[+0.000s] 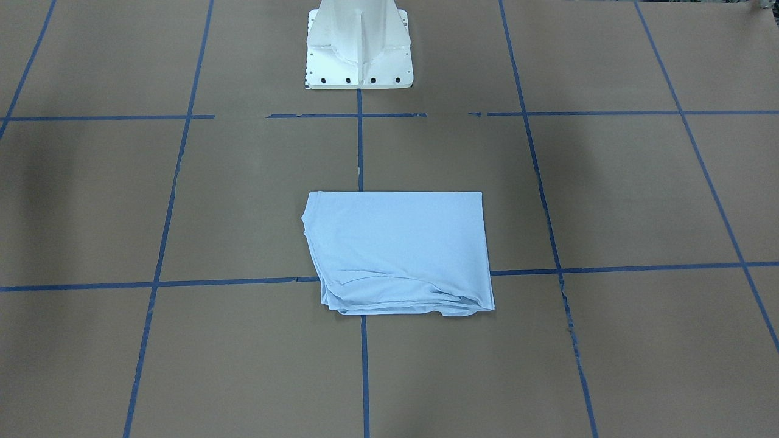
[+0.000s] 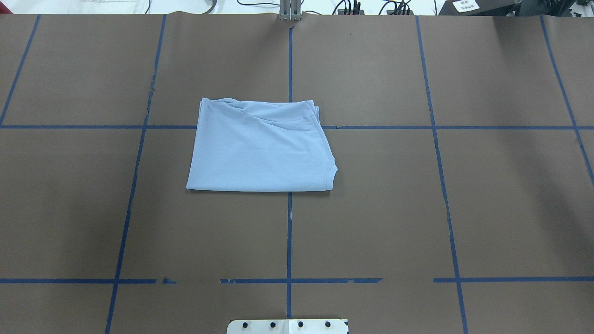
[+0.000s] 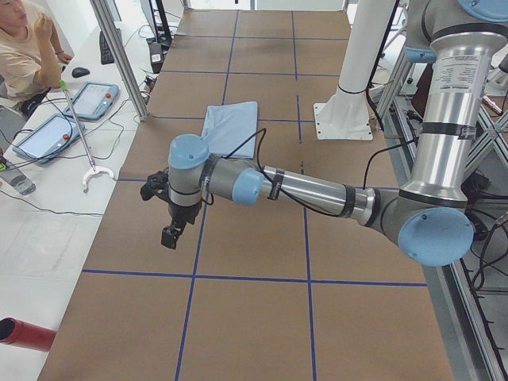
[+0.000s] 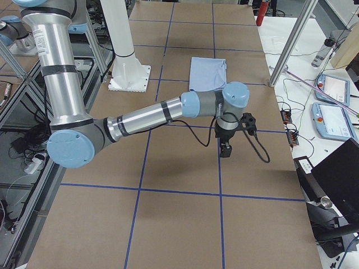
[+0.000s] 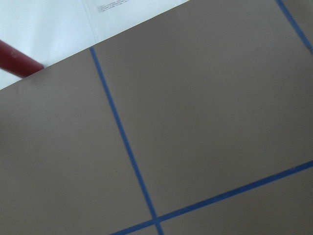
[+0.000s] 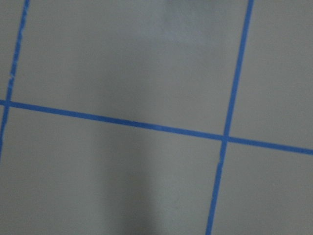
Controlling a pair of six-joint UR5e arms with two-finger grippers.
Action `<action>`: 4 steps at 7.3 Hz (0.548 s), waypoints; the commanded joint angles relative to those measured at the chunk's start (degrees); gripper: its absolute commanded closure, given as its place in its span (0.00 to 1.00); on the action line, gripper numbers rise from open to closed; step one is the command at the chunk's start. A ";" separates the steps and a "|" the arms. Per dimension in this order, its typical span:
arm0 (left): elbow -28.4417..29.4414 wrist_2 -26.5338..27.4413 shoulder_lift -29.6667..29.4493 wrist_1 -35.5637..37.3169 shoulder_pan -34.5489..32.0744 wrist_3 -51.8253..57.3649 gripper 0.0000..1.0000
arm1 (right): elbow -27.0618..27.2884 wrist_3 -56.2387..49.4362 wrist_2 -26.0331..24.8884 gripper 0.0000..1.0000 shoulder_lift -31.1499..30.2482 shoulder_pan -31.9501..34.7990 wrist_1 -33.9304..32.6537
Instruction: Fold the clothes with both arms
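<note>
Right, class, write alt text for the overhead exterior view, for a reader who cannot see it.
A light blue T-shirt, folded into a rough rectangle, lies flat near the middle of a brown table marked with a blue tape grid. A white base plate shows at the bottom edge, cables along the top.
</note>
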 commanded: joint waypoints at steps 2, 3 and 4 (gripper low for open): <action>0.44 -12.20 7.67 -0.87 -7.34 0.86 0.00 | 1.40 -0.92 0.08 0.00 -12.14 3.22 7.70; -0.26 -12.71 9.19 -0.79 -7.43 0.07 0.00 | 1.58 -0.66 0.16 0.00 -12.06 3.22 7.70; -0.44 -12.10 8.68 -0.79 -7.09 -2.55 0.00 | 1.58 -0.40 0.16 0.00 -11.45 3.22 7.36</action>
